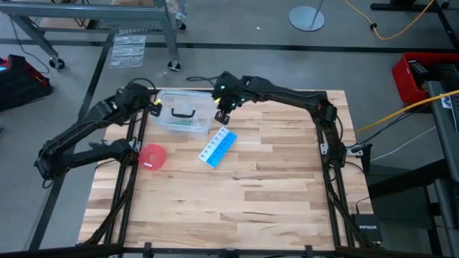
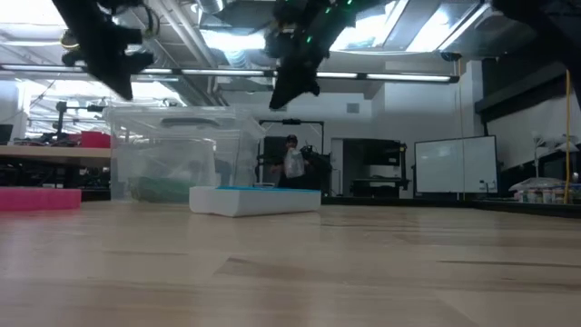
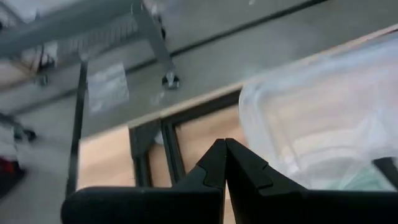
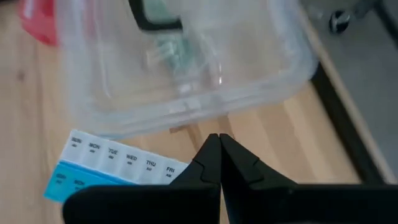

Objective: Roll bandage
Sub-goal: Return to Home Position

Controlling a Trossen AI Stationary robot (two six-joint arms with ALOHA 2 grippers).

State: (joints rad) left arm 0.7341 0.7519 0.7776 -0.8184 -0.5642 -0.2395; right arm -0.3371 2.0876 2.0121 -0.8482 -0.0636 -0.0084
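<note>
With my left gripper (image 1: 153,107) and right gripper (image 1: 222,115) both pinched shut and empty, the bandage (image 2: 163,189) lay inside the lidded clear container (image 1: 172,122) between them, about equally near each.

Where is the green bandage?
The bandage lies inside the clear container, far left on the table in the high view, beside the pill box.
</note>
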